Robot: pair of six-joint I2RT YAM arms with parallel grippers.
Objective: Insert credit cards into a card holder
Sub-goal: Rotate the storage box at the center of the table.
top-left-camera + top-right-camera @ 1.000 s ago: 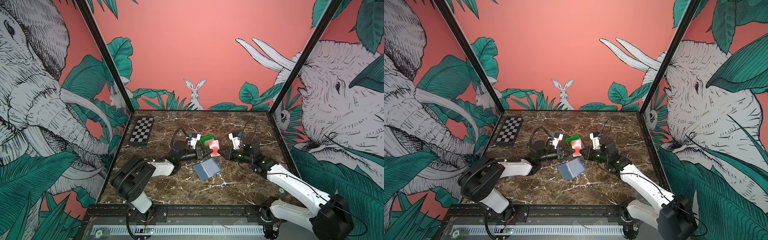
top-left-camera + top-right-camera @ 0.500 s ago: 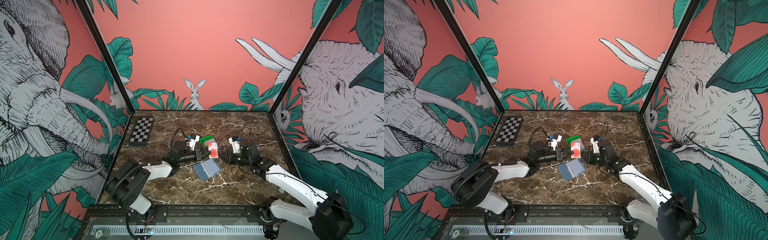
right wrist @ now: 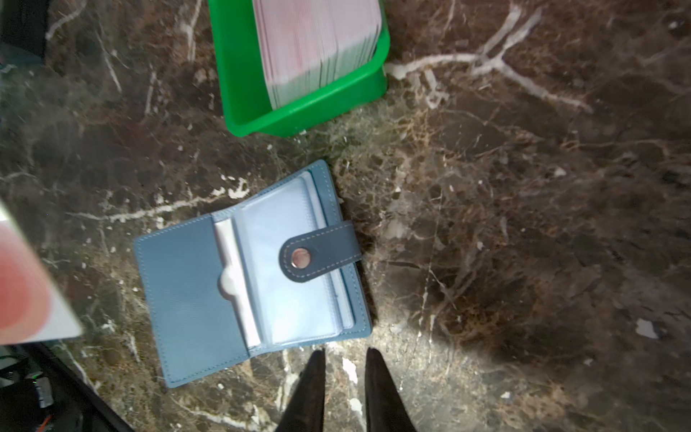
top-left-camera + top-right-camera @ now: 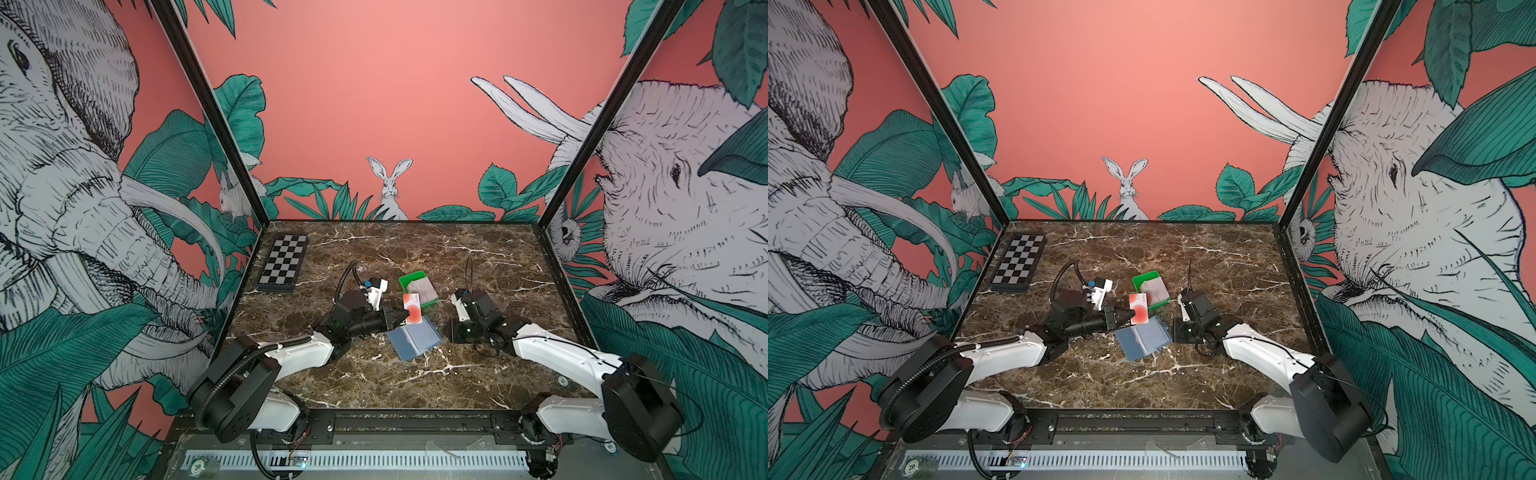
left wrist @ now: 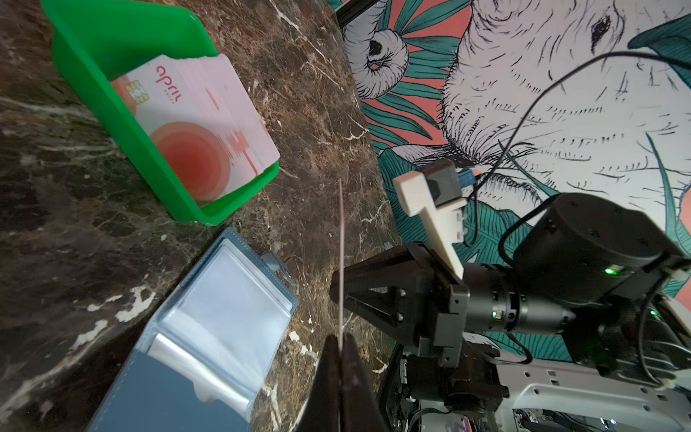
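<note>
My left gripper (image 4: 400,316) is shut on the edge of one credit card (image 4: 412,309), held upright just above the far edge of the card holder (image 4: 414,340). In the left wrist view the credit card (image 5: 341,258) shows edge-on, rising from the closed fingertips (image 5: 332,349). The card holder (image 3: 254,269) lies open on the marble, clear sleeves up, snap tab sticking up at the right edge. My right gripper (image 3: 346,355) hovers at the holder's right edge, jaws slightly open with nothing between them. More credit cards (image 5: 209,123) are stacked in the green tray (image 5: 112,112).
The green tray (image 4: 405,280) sits just behind the holder, between the two arms. A folded chessboard (image 4: 284,262) lies at the back left. The right arm's wrist and cable (image 5: 583,254) stand close to the held card.
The right gripper has let go of the card and drawn back, down beside the holder's right edge. The left gripper has taken the card and swung it slightly towards the holder.
</note>
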